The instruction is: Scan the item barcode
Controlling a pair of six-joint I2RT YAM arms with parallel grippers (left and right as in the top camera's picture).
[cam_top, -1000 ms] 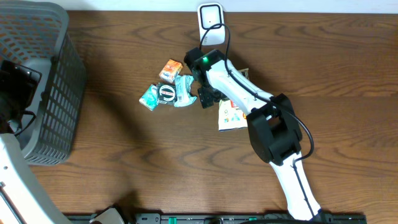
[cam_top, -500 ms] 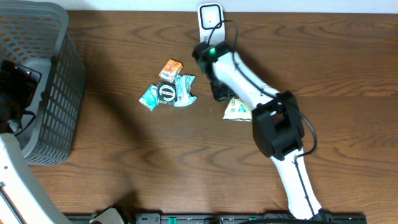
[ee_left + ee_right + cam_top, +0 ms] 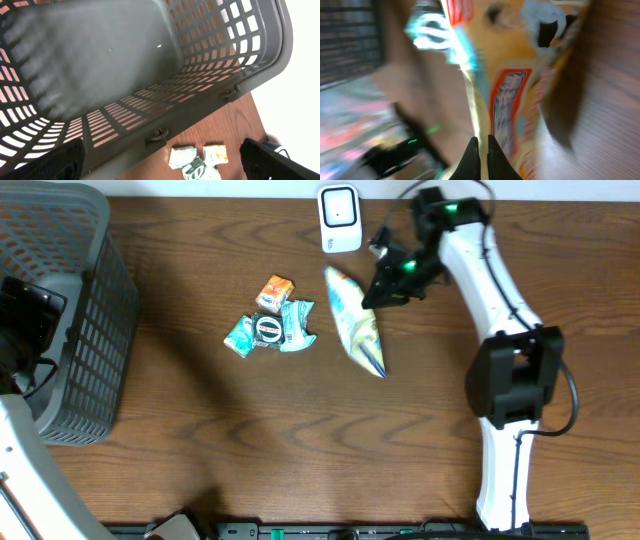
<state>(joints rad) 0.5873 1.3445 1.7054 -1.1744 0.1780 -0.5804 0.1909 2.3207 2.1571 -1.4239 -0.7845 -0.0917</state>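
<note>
Slanting packet (image 3: 355, 322), upper end near scanner (image 3: 339, 218)

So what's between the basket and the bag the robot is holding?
A little pile of snack packets lies between the basket and the bag. The rest of that stretch is bare table. The overhead view shows it.

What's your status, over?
Right pincer shut on snack bag, near scanner. Left pincer open over basket. Loose packets left of bag, nothing between bag and scanner.
</note>
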